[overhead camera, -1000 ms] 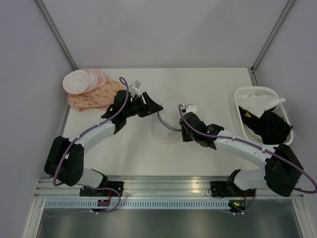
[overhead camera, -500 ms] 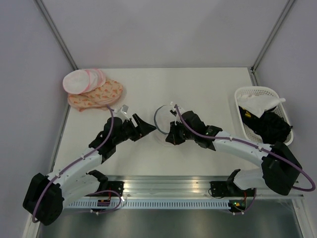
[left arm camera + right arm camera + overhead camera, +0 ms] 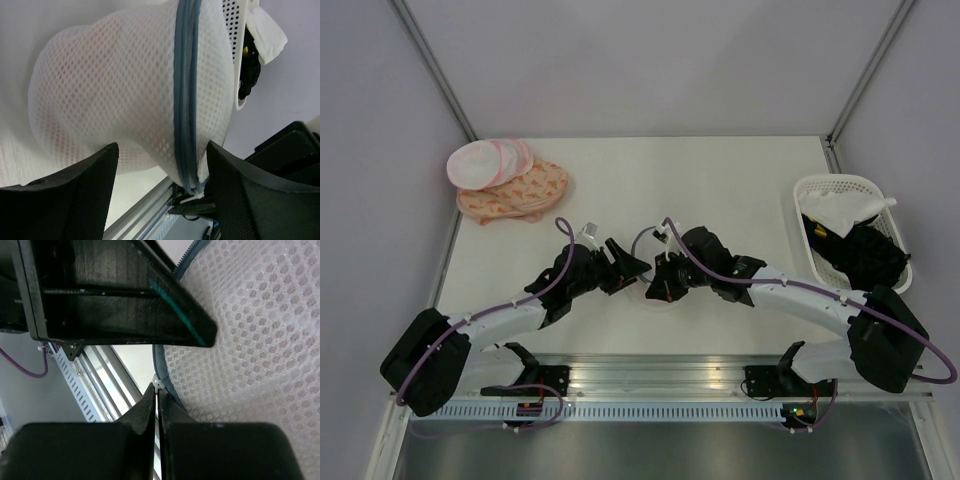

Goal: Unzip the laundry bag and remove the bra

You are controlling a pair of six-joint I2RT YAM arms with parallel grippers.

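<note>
The laundry bag sits at the table's near-centre, between both arms, zipper rim running lengthwise away from the left claw, whose spread fingers straddle the mesh. The right claw is pressed together at the rim's near end, seemingly pinching the zipper pull. A pinkish tint inside suggests the bra

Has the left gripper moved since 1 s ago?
Yes. The left gripper has come toward the near rail, away from the orange-patterned cloth, up to the laundry bag.
</note>
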